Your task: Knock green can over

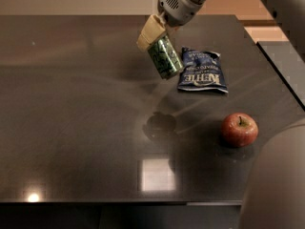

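Observation:
The green can (165, 57) hangs tilted in the air above the dark table (71, 104), its lower end pointing right and down. My gripper (152, 32) is shut on the can's upper end, with the tan fingers (148, 30) clamped at its top. The grey wrist reaches in from the upper right. The can's shadow lies on the table below it, near the middle.
A blue chip bag (202, 71) lies flat just right of the can. A red apple (239, 129) sits on the table at the right front. A grey rounded part of the robot (276, 185) fills the lower right corner. The table's right edge runs close by.

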`<state>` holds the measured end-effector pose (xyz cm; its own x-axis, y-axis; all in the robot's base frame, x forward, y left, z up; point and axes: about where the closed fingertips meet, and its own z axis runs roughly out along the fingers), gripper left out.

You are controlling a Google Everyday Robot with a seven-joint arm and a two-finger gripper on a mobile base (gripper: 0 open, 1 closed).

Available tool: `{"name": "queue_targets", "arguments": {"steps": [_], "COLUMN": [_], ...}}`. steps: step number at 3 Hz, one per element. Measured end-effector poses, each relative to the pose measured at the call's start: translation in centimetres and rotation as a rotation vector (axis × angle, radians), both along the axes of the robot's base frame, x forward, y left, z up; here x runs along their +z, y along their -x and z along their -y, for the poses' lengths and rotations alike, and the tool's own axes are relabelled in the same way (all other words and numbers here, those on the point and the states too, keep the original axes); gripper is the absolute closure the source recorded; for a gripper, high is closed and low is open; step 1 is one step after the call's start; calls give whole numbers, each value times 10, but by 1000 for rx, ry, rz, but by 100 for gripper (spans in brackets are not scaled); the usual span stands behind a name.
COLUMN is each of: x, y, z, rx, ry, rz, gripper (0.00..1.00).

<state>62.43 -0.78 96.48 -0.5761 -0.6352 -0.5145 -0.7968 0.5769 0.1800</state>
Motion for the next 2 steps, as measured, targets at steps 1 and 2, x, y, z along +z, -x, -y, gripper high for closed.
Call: {"name": "queue_targets", "arguments": {"steps": [1,2], "x": [-26,-46], "y": [16,28], "z": [12,24], "rx": [55,81], "ry": [80,155], "rz": [-105,-177], "gripper": [100,82]}}
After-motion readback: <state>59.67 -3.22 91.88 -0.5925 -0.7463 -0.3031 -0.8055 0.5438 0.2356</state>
